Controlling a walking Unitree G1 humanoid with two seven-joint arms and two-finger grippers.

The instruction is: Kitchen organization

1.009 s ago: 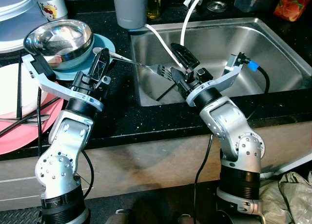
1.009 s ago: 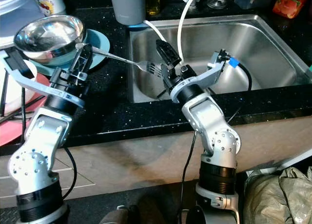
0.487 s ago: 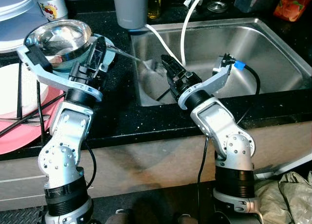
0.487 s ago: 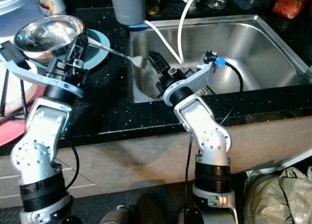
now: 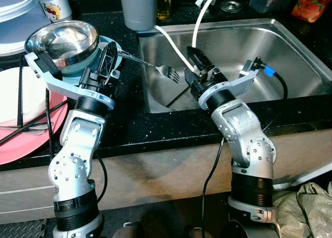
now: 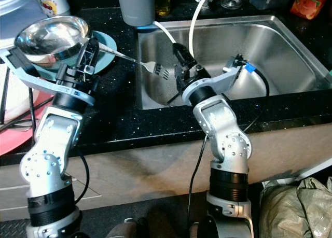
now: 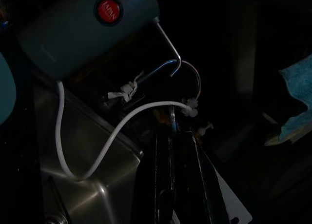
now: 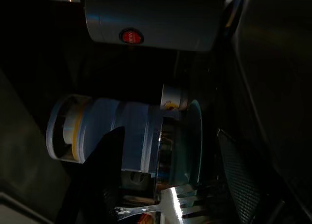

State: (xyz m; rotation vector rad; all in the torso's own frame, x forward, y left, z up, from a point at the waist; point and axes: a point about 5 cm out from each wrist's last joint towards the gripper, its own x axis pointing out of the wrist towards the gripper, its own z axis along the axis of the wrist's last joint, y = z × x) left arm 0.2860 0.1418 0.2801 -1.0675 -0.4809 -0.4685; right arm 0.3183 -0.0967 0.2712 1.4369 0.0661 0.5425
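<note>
At a black kitchen counter (image 5: 129, 126), the left gripper (image 5: 109, 59) has its two black fingers clenched on the handle of a silver fork (image 5: 150, 67). The fork reaches out over the left edge of the steel sink (image 5: 290, 56), tines hanging above the basin. The right gripper (image 5: 199, 59) sits just beside those tines above the sink, its fingers a little apart and holding nothing. A steel bowl (image 5: 63, 40) rests on a teal plate (image 5: 115, 45) near the counter's back left corner.
</note>
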